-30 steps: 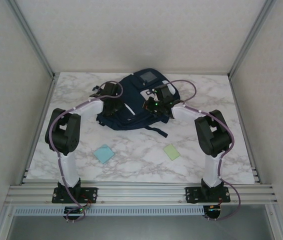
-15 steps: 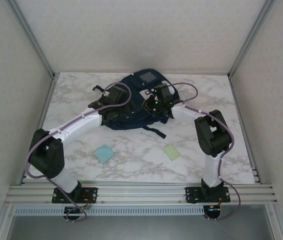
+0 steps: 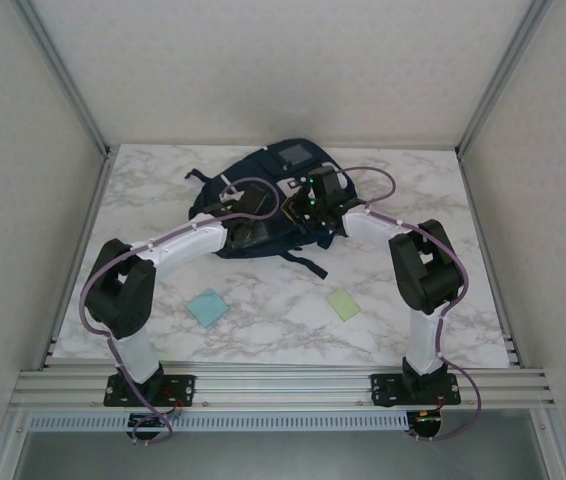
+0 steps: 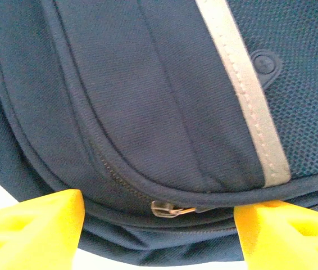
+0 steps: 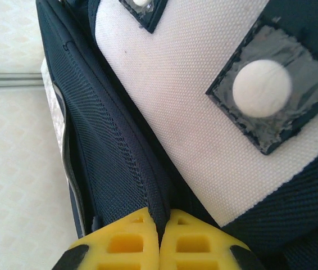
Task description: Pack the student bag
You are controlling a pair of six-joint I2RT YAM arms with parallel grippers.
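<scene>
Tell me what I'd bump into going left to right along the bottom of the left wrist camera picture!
Yellow finger → metal zipper pull on the student bag → second yellow finger.

One student bag (image 3: 263, 170) is counted, at upper centre of the top view. One marble table (image 3: 443, 200) is seen. Two flat squares are counted in the lower half: one light blue square (image 3: 208, 307) and one light green square (image 3: 343, 303). Two arms are counted: left arm (image 3: 178, 245), right arm (image 3: 413, 260). On the bag, one zipper pull (image 4: 167, 210) and one pale stripe (image 4: 243, 90) are counted, along with two dark patches bearing white dots: one large patch (image 5: 310, 95), one cut-off patch (image 5: 158, 16).
</scene>
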